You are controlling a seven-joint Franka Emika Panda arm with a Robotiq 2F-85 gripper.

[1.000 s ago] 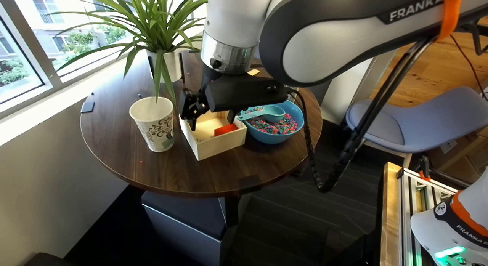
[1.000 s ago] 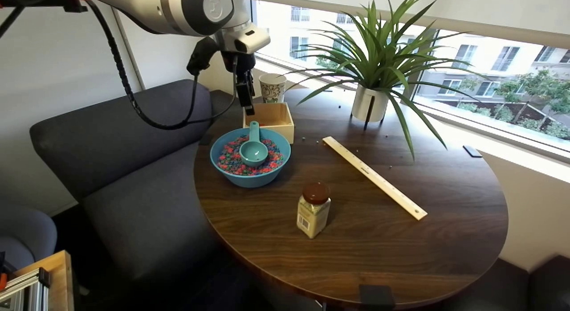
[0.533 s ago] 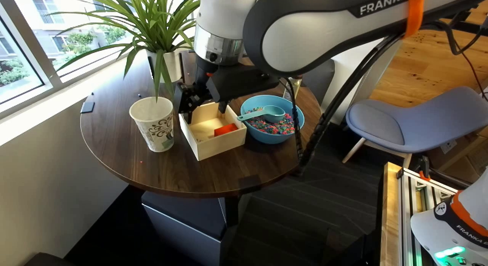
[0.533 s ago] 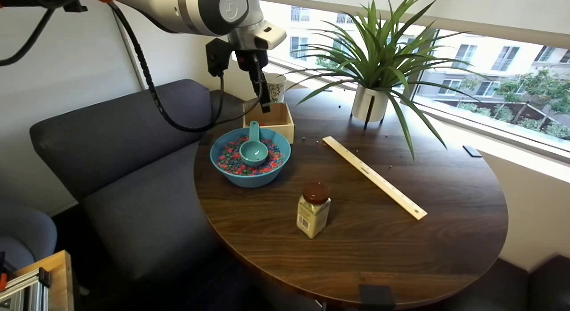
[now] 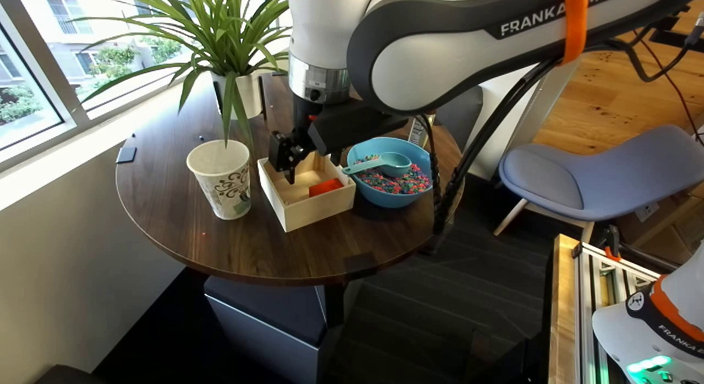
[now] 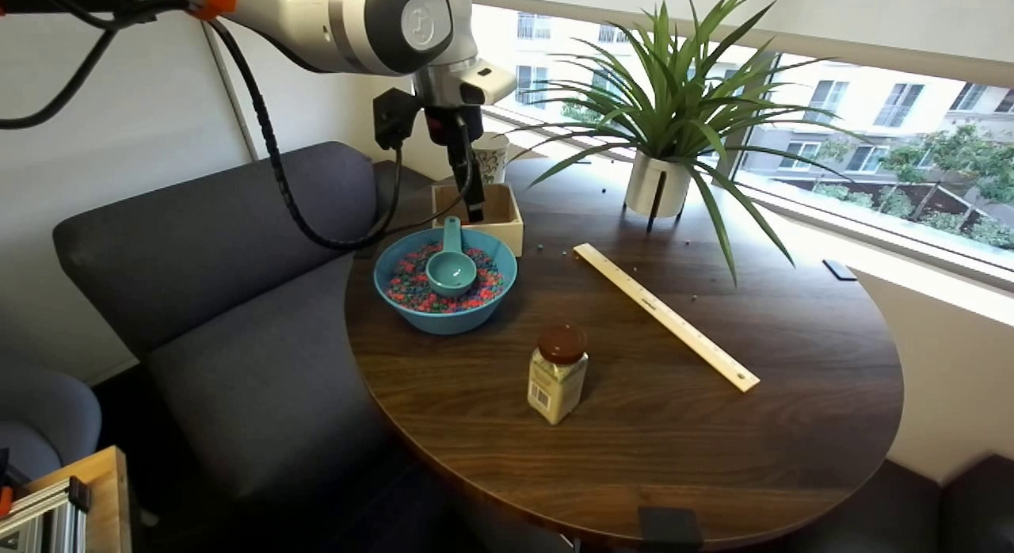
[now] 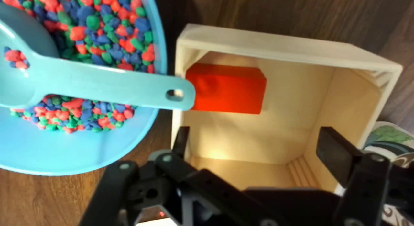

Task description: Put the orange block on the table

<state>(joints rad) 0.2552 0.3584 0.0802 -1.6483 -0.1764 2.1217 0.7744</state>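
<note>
Over the cream tray [image 7: 281,48], fingers [image 7: 338,153] spread wide and holding nothing

The gripper [image 7: 254,138] stands with its fingertips well apart, pale tray floor showing between them in the wrist view, a spread that suits reaching down around something. Whether the tips hang above the rim or dip just inside it is hard to judge from these angles.

Off the line between them, inside the tray, lies the orange block [image 7: 228,95], tucked into the corner toward the blue bowl [image 6: 444,323]. Its long side runs much the same way as that line, so a straight grab would probably meet its two ends, and the nearby wall may leave little room for a finger; a turn of the wrist could serve better.

The teal scoop [image 7: 113,86] sits in the bowl with its handle reaching over the tray's edge, hiding one end of the block from the wrist view, and would likely be bumped by a careless descent.

Just beyond the tray's opposite wall, a patterned paper cup [image 5: 220,180] narrows that side. All stand on the round table [image 6: 713,458], where the block has yet to go.
</note>
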